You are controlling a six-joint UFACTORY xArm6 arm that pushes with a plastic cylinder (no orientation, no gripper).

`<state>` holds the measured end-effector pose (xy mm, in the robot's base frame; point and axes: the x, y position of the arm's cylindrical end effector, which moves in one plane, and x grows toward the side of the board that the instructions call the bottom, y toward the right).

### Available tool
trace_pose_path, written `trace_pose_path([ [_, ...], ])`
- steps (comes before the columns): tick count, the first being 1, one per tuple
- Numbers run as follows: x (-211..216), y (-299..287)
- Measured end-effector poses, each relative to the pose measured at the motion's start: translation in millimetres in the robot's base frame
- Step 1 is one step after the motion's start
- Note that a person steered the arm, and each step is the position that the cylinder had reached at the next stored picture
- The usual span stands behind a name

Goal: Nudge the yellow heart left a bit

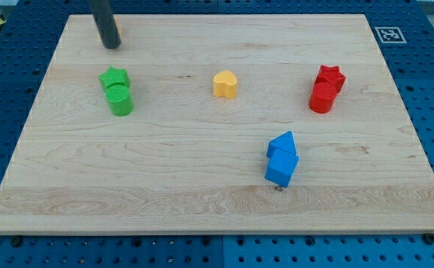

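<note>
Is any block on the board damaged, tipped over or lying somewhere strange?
Nothing stands out. The yellow heart sits alone mid-board; the green pair, red pair and blue pair each sit close together. My tip is near the view's top left, far from the heart.

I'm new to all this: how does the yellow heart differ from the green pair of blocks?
The yellow heart stands alone near the board's middle; the green star and green cylinder touch each other toward the view's left. The green blocks lie closer to my tip than the heart does. All look similarly small.
</note>
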<state>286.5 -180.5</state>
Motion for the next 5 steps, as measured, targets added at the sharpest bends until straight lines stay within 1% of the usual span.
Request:
trace_pose_path([
  [2, 14, 47],
  [5, 35, 142],
])
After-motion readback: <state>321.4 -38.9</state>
